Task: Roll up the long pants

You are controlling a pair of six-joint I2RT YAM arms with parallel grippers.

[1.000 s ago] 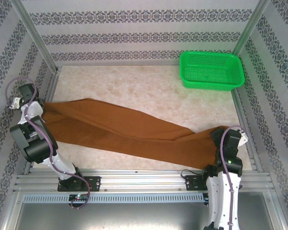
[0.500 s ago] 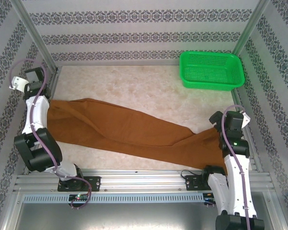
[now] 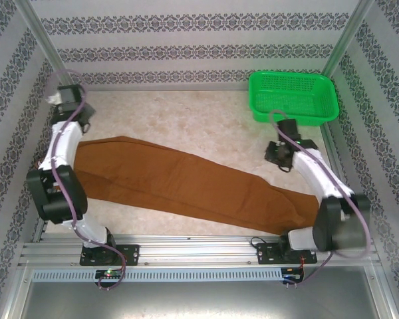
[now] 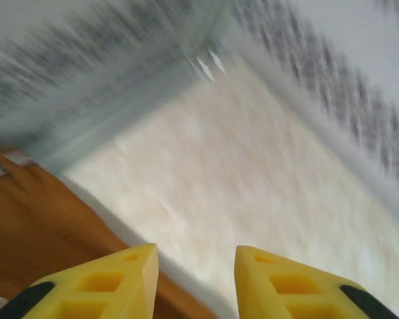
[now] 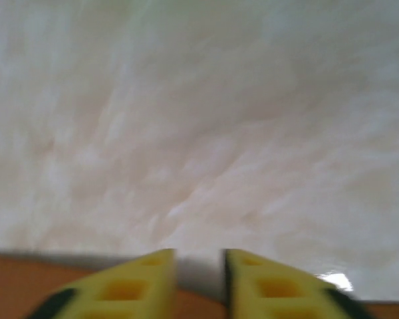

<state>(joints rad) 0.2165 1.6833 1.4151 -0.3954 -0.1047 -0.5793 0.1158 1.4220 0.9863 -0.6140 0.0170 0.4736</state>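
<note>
Long pants (image 3: 186, 183) flat, long axis far-left to near-right

Matt cloth long pants (image 3: 186, 183), glossy plastic basket (image 3: 292, 116), prob. marble-look table (image 3: 206, 123)

Pale cream marbled desk (image 3: 206, 119) carries two things. Rust-brown soft fabric long pants (image 3: 186, 183) lie flat on it, stretched diagonally from left side at mid-depth to near right corner, right end reaching near edge. Green perforated plastic basket (image 3: 296, 120) sits upright in far right corner, well apart from pants.
</note>
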